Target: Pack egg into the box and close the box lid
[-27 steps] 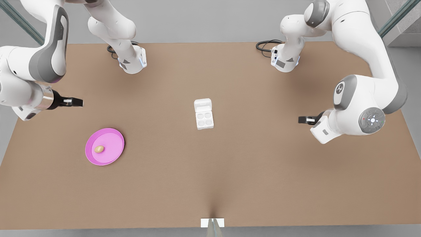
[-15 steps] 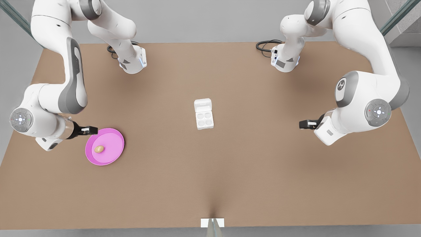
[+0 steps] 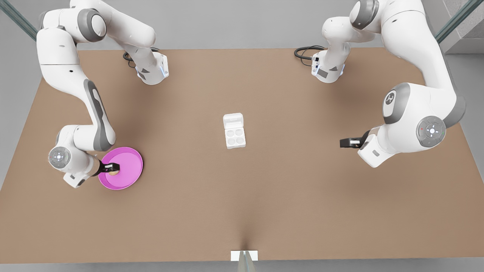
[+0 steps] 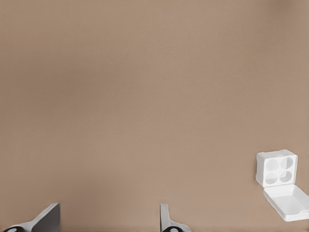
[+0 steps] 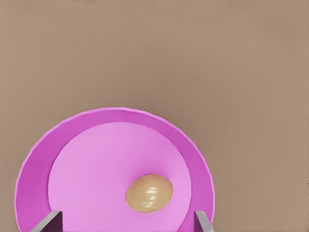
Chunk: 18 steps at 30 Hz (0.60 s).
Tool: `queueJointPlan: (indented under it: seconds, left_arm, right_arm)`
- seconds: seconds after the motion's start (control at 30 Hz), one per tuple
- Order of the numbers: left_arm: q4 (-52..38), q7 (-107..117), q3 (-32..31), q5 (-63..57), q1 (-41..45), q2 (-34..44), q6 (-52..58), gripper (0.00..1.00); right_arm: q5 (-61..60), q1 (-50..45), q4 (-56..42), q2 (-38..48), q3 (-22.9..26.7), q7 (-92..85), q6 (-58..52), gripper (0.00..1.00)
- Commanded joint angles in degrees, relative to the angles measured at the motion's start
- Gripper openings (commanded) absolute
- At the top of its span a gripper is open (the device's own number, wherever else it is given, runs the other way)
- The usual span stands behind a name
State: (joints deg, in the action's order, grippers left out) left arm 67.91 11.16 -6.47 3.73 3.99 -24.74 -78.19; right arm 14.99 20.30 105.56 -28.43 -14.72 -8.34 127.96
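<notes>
Worktop (image 3: 264, 196): plain brown surface. Directly on it: white four-cup egg carton (image 3: 234, 131) near centre, lid (image 3: 233, 120) open flat at its 12 o'clock side; round pink plate (image 3: 126, 168) well apart at the carton's 8 o'clock; both arm bases along the 12 o'clock edge.

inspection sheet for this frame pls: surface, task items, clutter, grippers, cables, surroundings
Surface: brown table, flat; small white tab at its near edge.
Egg: lying on the pink plate, not gripped.
Box: mid-table, four cups empty.
Box lid: open, lying flat behind the tray.
Clutter: nothing seen.
Right gripper: open, over the plate, fingers straddling the egg.
Left gripper: open, waiting at the front view's right, apart from the box.
Cables: black loops at both arm bases.
Surroundings: grey floor.
</notes>
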Motion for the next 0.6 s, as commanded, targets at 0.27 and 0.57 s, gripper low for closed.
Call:
queueJointPlan:
  seconds: [0.27,0.57]
  left_arm:
    - [-0.33,4.84,-0.03,0.13,-0.12,-0.75,0.67,1.00]
    - [-0.33,4.75,-0.03,0.13,0.23,-1.27,-0.21,1.00]
  right_arm:
    - [2.94,3.61,8.61,-0.93,0.31,2.72,21.72,1.00]
    - [2.67,4.84,10.63,-1.98,-0.05,11.51,23.13,1.00]
